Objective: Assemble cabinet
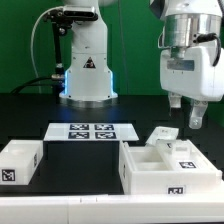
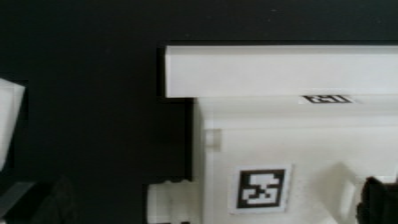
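The gripper [image 1: 186, 110] is hanging above the cabinet [image 1: 150, 178], jaws standing wide apart and gripping nothing at all right now.

Black table [image 1: 25, 118]: cabinet [image 1: 150, 178], marker board [image 1: 92, 131], tagged white block [image 1: 20, 160].

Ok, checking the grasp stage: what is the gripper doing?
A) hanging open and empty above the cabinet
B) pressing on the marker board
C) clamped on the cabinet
A: the gripper hangs with its jaws apart, holding nothing, over the cabinet.
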Available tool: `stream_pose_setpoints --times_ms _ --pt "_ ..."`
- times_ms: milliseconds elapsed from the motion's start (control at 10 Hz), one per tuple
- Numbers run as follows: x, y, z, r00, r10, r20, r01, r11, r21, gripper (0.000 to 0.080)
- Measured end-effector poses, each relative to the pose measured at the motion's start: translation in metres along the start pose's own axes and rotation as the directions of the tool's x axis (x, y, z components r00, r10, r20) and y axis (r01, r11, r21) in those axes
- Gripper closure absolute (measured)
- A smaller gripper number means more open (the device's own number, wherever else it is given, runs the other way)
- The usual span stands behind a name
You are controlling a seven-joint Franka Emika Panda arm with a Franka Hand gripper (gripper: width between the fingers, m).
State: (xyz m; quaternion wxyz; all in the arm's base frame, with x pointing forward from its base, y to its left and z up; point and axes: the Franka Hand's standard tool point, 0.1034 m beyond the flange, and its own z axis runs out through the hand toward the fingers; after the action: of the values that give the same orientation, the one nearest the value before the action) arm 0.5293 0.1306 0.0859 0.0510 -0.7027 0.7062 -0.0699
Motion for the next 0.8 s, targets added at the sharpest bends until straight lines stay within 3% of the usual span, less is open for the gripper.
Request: stream_pose_setpoints --times_ms 200,300,400,500,600,700,800 --pt "-0.008 0.016 0.006 1.0 -0.012 0.011 0.011 0.998 0.066 0.0003" --pt "-0.011 0.02 0.008 1.0 -0.002 0.023 0.001 0.999 0.053 0.0003" --pt "-0.011 0.017 0.007 0.997 -0.077 0.032 0.076 0.997 0.016 0.0003" --pt "-0.01 0.014 0.007 0.987 -0.156 0.023 0.155 0.987 0.034 0.0003" --pt "-0.011 0.016 0.008 0.979 -0.204 0.021 0.203 0.979 0.032 0.0003" --pt "-0.015 0.016 0.008 0.928 -0.373 0.013 0.373 0.928 0.024 0.0003" --pt "-0.016 0.016 0.008 0.869 -0.495 0.007 0.495 0.869 0.03 0.0003"
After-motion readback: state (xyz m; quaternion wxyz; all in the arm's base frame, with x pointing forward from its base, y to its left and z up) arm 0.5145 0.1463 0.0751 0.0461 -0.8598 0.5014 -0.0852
